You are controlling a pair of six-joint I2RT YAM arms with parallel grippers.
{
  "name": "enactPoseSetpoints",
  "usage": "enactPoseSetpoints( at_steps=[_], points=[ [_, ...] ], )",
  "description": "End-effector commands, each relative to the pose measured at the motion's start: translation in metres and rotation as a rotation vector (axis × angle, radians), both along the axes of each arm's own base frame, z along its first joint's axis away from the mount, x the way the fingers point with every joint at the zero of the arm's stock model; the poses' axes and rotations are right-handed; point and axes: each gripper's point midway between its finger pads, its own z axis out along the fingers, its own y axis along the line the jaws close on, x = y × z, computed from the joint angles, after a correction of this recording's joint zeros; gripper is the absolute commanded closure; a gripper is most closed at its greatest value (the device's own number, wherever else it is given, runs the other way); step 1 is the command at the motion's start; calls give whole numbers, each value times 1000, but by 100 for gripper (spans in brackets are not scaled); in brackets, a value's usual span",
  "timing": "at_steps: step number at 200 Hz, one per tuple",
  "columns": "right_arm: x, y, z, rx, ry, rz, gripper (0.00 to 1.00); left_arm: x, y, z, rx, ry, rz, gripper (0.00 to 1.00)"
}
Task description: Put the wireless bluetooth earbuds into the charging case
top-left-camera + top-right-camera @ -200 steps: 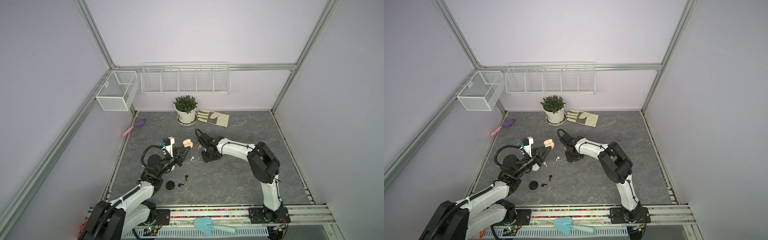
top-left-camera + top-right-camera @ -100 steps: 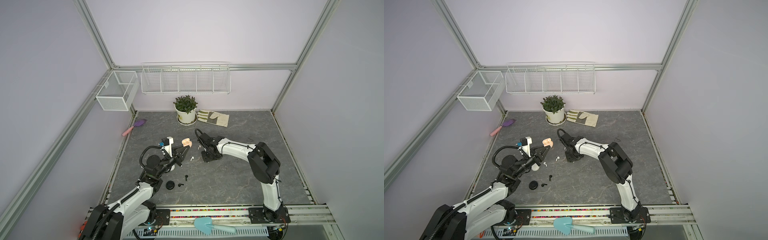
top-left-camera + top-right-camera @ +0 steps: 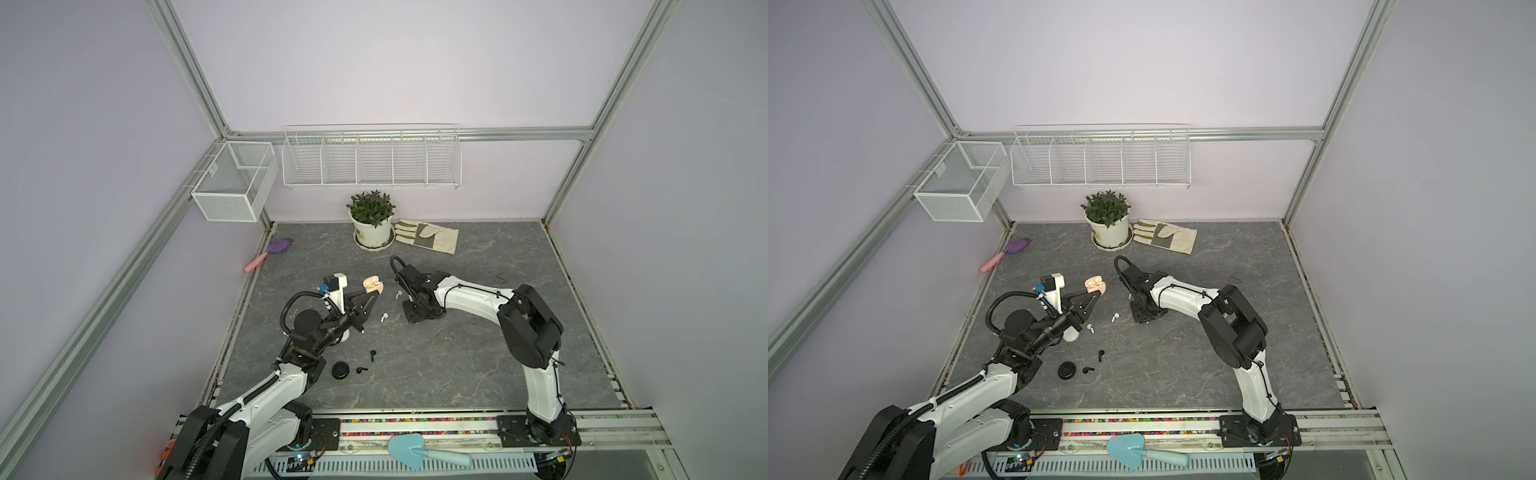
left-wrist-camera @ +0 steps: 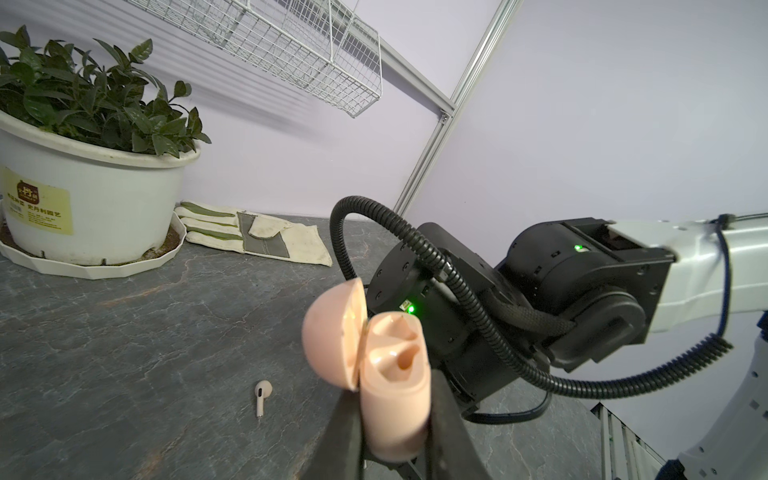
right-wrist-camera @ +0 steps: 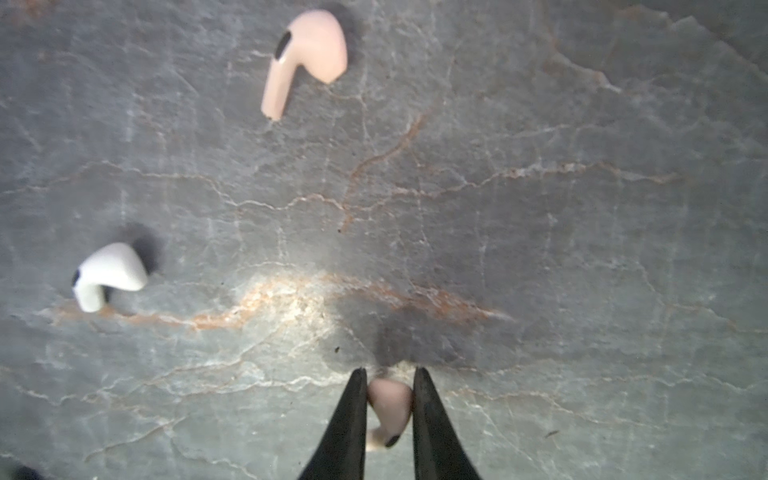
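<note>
Left wrist view, left gripper (image 4: 395, 419): narrow, clamped on the pink charging case (image 4: 392, 374), lid hinged open, held clear of the table (image 4: 124, 353).
Right gripper (image 5: 390, 372): narrow, pinching a pink earbud (image 5: 390, 405) low over the table.
Second pink earbud (image 5: 307, 54): lying loose on the table.
White earbud (image 5: 110, 272): loose, well apart from both pink ones.
Black earbuds (image 3: 372, 355): two, near the round black case (image 3: 341, 370).

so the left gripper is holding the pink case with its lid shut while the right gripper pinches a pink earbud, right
The lid is open, not shut; the left wrist view shows it. The left gripper does hold the pink case while the right gripper pinches a pink earbud.
</note>
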Motion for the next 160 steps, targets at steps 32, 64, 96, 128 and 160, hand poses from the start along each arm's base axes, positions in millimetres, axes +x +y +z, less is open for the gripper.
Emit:
enactPoseSetpoints(
  at_steps=[32, 64, 96, 128, 160],
  points=[
    [1, 0, 16, 18, -41, 12, 80, 3, -4, 5, -21, -35, -16, 100],
    [2, 1, 20, 25, -55, 23, 80, 5, -5, 3, -22, -34, -19, 100],
    [5, -2, 28, 18, -86, 31, 80, 7, -7, 3, -27, -50, -21, 100],
    [12, -6, 48, 13, -143, 49, 80, 6, -12, 11, -50, -90, -54, 100],
    [17, -8, 72, 24, -208, 72, 80, 4, -9, 22, -101, -143, -52, 100]
  ],
)
